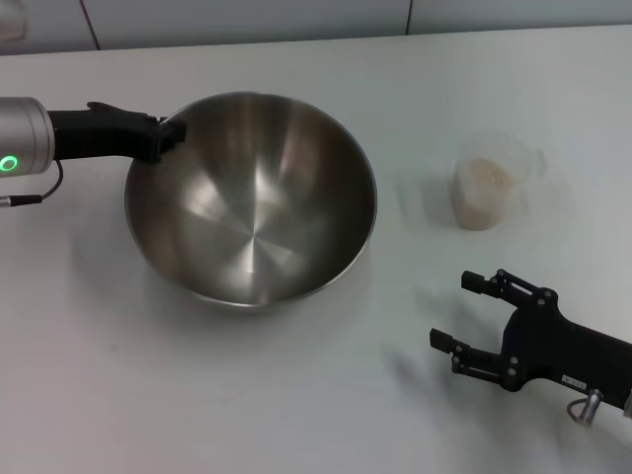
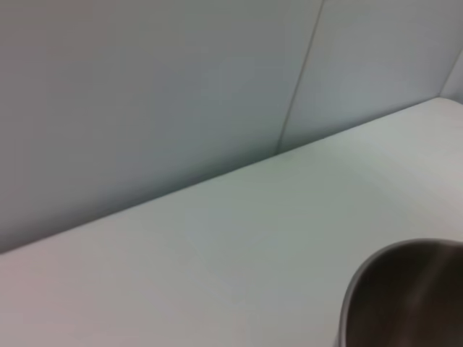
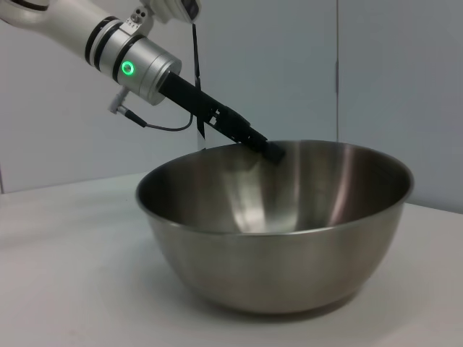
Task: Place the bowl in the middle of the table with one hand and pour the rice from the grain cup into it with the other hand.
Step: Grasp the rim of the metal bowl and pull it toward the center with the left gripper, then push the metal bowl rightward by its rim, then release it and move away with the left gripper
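Observation:
The large steel bowl (image 1: 252,202) stands on the white table (image 1: 296,415), left of the middle. My left gripper (image 1: 168,133) is shut on the bowl's far-left rim; it also shows in the right wrist view (image 3: 271,150), with one finger inside the rim. The bowl (image 3: 275,231) is empty. Its edge shows in the left wrist view (image 2: 405,296). The clear grain cup (image 1: 486,197) stands upright to the right of the bowl, partly filled with rice (image 1: 484,176). My right gripper (image 1: 456,310) is open and empty, near the front right, in front of the cup.
A grey wall (image 2: 145,94) rises behind the table's far edge. A cable (image 1: 30,197) hangs from my left wrist. Bare tabletop lies between the bowl and the cup and along the front.

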`<move>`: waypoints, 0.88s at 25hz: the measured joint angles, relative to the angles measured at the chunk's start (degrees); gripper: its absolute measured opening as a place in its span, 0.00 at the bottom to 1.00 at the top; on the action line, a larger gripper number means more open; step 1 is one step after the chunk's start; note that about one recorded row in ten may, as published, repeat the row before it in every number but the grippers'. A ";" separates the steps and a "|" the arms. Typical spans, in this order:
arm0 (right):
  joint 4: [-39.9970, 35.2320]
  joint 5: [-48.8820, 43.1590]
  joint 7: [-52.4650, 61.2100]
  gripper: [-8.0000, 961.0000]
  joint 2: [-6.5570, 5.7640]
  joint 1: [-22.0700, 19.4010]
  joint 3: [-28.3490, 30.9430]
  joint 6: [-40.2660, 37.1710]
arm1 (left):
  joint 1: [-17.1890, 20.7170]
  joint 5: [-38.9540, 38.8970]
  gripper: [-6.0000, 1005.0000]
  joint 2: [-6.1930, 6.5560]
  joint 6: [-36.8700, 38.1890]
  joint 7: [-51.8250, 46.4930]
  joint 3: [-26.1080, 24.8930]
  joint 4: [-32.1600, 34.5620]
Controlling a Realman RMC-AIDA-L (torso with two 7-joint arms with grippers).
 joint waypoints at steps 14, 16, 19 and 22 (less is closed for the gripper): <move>-0.03 0.17 -0.43 0.85 0.00 0.03 0.01 -0.18 | -3.25 -0.02 0.05 0.31 0.40 -0.68 -0.85 -4.92; -0.02 0.18 -0.43 0.85 0.00 0.07 0.00 -0.15 | -3.58 -0.04 0.05 0.36 0.60 -0.71 -0.86 -5.34; -0.05 0.17 -0.35 0.85 0.00 0.18 -0.11 -0.15 | -4.01 -0.08 0.05 0.28 0.99 -0.81 -0.85 -5.54; -0.02 0.13 -0.27 0.85 0.00 0.27 -0.14 -0.05 | -4.64 -0.09 0.05 0.23 1.04 -1.14 -0.85 -6.28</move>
